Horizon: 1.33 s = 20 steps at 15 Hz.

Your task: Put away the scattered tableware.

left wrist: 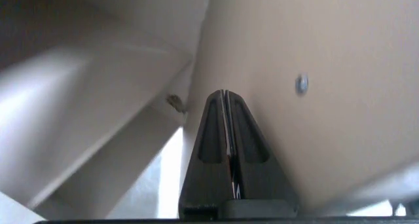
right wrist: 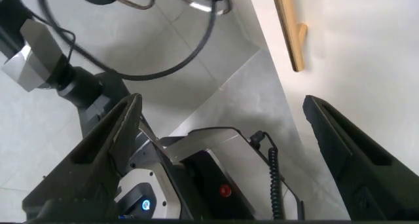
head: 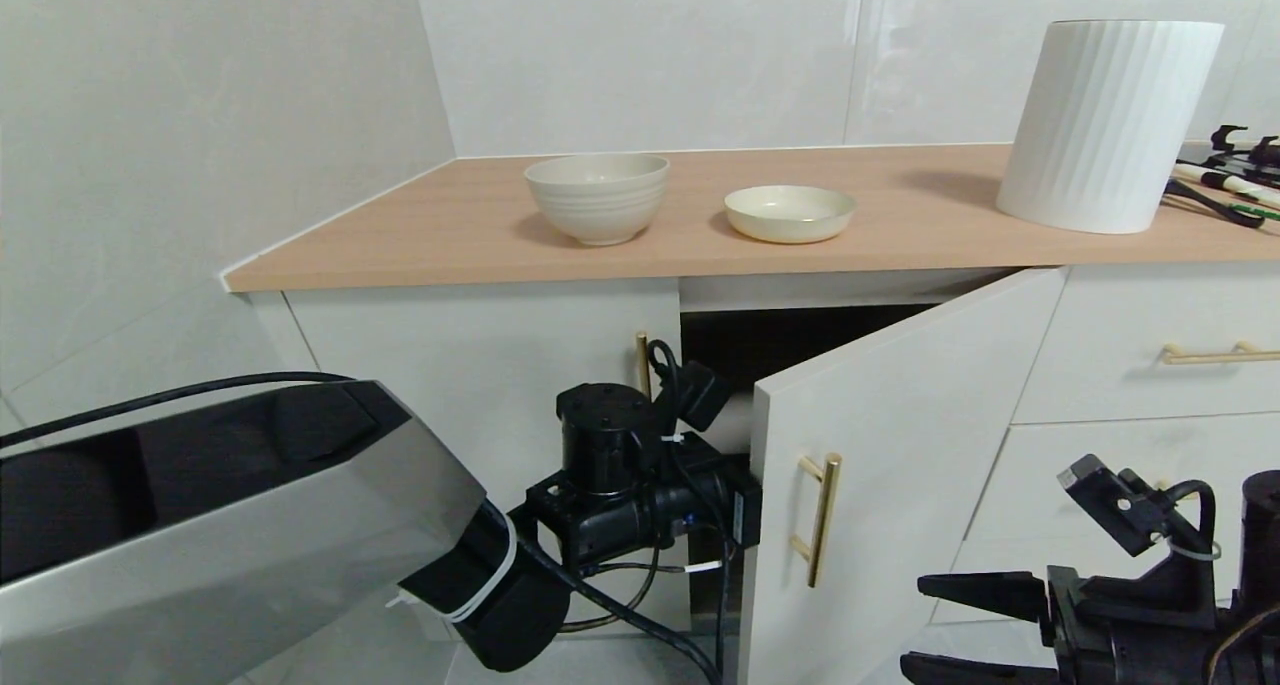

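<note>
Left end effector (left wrist: pixel 224 96): fingers pressed together, holding nothing, tip close against the inner face of the open cabinet door (head: pixel 890 445), low in the gap at its free edge. Hazards, as judged: the closed tip may slide along the smooth panel. The door may swing out towards the right end effector (head: pixel 915 625). The wrist cables may catch on the neighbouring door's gold pull (head: pixel 641 365). Right end effector: fingers wide apart, empty, low at near right, before the door's outer face and below its gold handle (head: pixel 820 520). Tableware: one cream bowl (head: pixel 597 197) and one shallow dish (head: pixel 789 212), standing apart on the tabletop (head: pixel 420 230) above the cabinet, neither in any grasp. Other items: ribbed white container (head: pixel 1108 125) to the right; utensils (head: pixel 1225 180) at the far right edge. Obstruction: the door stands only partly open across the cabinet mouth, and both arms sit beneath the tabletop overhang, which they must clear to reach the dishes.
</note>
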Tool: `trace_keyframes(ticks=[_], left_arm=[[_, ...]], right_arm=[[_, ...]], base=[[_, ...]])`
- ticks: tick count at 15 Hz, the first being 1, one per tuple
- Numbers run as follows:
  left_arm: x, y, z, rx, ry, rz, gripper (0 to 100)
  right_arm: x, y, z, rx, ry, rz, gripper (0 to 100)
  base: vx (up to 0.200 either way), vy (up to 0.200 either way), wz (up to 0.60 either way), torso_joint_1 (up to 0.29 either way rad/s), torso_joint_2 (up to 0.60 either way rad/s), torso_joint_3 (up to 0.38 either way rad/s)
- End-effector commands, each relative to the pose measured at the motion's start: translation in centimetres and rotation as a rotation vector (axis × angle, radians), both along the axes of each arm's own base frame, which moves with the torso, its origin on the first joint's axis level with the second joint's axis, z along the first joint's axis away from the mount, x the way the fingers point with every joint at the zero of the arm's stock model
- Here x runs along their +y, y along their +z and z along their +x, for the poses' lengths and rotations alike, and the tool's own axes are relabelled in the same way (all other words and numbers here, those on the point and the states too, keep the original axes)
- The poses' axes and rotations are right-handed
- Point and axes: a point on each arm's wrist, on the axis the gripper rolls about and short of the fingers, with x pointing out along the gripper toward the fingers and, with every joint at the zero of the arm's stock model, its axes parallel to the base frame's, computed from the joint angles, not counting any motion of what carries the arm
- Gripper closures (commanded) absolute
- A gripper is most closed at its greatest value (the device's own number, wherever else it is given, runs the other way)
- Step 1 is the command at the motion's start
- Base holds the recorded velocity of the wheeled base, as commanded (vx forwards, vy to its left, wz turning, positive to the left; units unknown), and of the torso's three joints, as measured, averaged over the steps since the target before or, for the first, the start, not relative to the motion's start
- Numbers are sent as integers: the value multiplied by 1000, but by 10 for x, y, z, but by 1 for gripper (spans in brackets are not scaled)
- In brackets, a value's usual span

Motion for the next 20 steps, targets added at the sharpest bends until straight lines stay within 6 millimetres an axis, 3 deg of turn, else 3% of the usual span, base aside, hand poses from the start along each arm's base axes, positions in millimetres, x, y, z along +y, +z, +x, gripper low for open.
trace_keyframes(ticks=[1, 5, 10, 17, 20], left_arm=[[1, 1, -5, 8, -22, 3, 100], [-3, 4, -5, 51, -55, -34, 100], [-7, 7, -6, 53, -69, -45, 100], [-15, -1, -8, 90, -87, -18, 100], [-22, 0, -8, 89, -99, -20, 100]], right_arm=[[0, -1, 1, 6, 1, -3, 0], [-1, -1, -1, 3, 1, -1, 0], [5, 1, -19, -9, 76, 6, 0], [-23, 5, -66, -49, 68, 37, 0], [-25, 7, -69, -62, 68, 44, 0]], base=[[-200, 0, 0, 12, 7, 7], [0, 0, 0, 0, 0, 0], [0, 0, 0, 0, 0, 0], [-57, 0, 0, 1, 1, 1], [0, 0, 0, 0, 0, 0]])
